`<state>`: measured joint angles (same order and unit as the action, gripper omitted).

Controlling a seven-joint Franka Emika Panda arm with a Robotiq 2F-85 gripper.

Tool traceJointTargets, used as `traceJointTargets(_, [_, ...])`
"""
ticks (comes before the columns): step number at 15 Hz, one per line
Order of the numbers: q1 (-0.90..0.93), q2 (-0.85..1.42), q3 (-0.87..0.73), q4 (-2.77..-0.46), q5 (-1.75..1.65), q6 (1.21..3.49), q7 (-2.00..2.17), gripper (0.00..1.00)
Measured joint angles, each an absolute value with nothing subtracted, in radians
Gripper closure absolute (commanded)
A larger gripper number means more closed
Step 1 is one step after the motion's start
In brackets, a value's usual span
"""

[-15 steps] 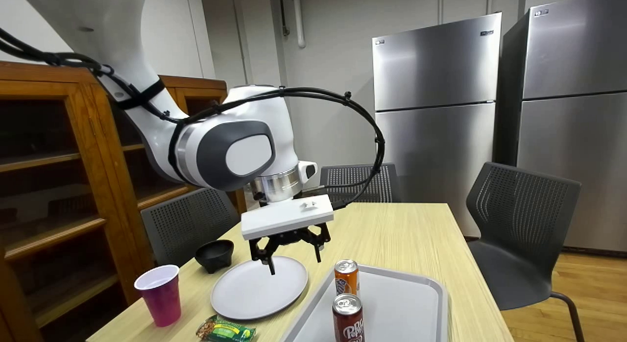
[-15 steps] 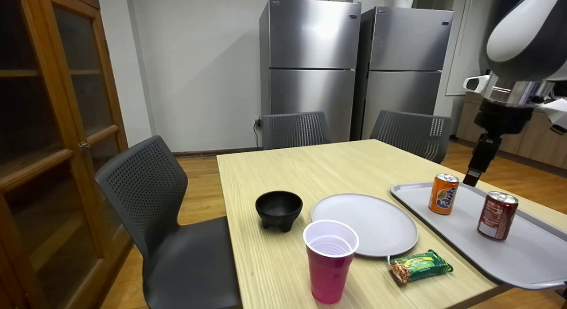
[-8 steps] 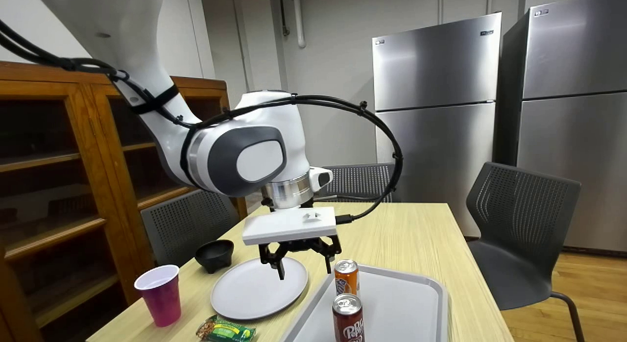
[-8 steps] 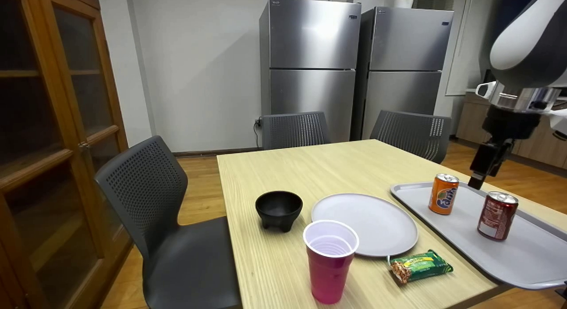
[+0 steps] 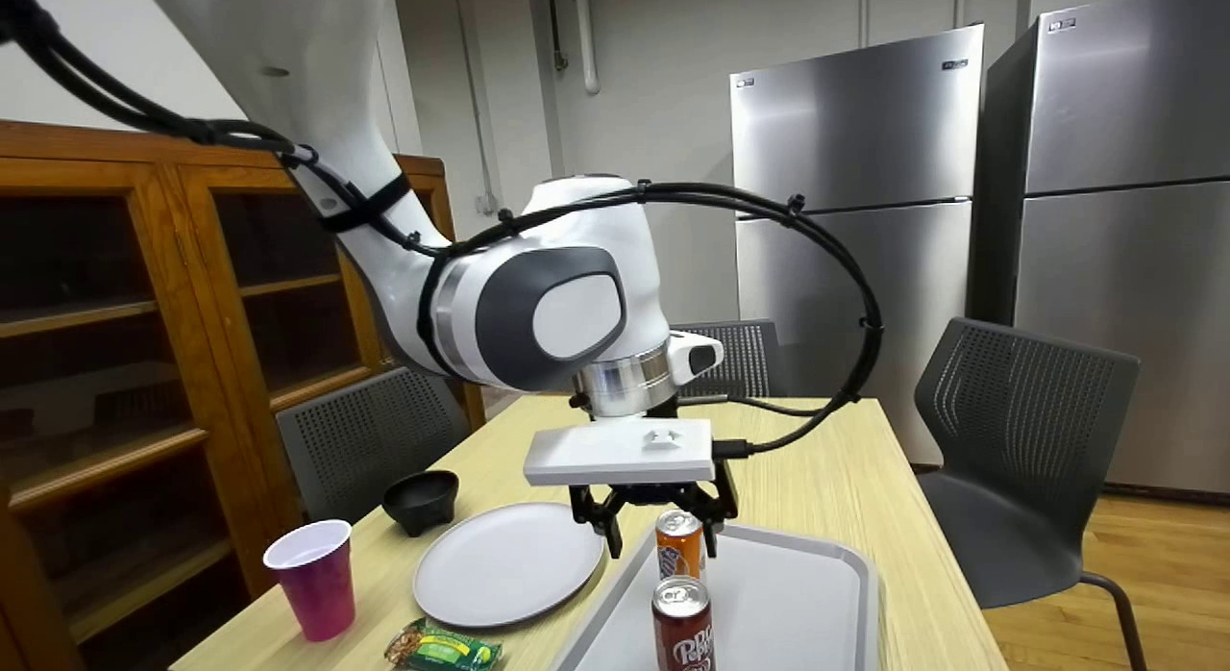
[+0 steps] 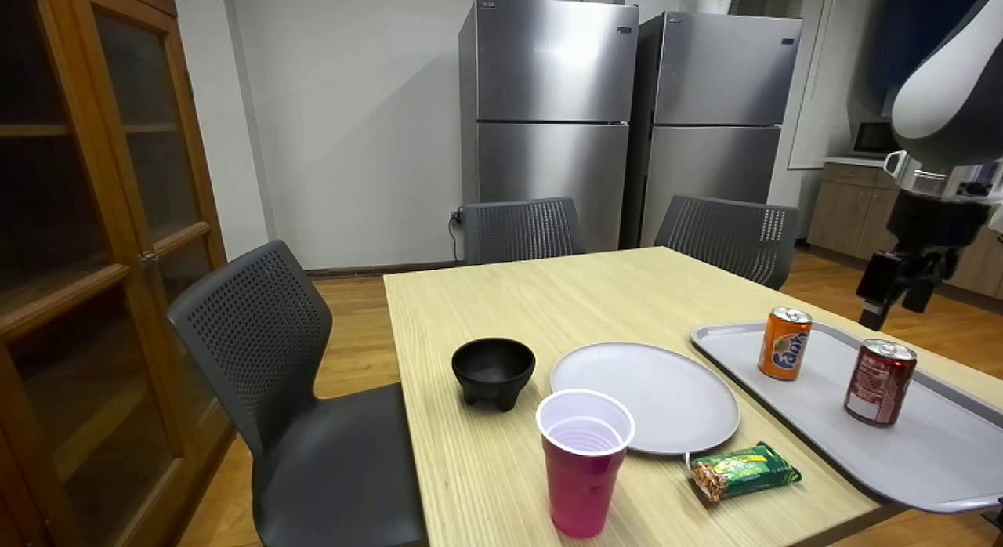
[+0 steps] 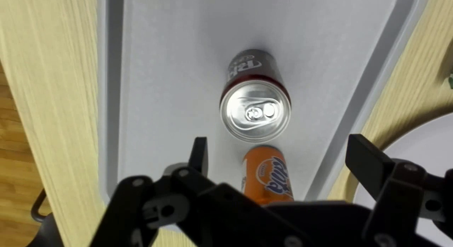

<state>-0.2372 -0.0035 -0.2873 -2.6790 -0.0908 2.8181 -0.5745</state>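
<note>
1. In the wrist view, the claw hides the lid of the orange can.
2. In an exterior view, the dark red can hides the orange can's lower part, and the bottom edge cuts off its own base.
3. The tray runs out past the right edge in an exterior view.
4. The wrist view's right edge crops the plate.
5. Fine print on the green wrapper is too small to read.
</note>
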Motion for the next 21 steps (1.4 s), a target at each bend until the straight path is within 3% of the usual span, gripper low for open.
traceJointTargets(21, [-0.251, 0.214, -0.264, -2.569, 0.158, 2.817, -0.694, 0.0])
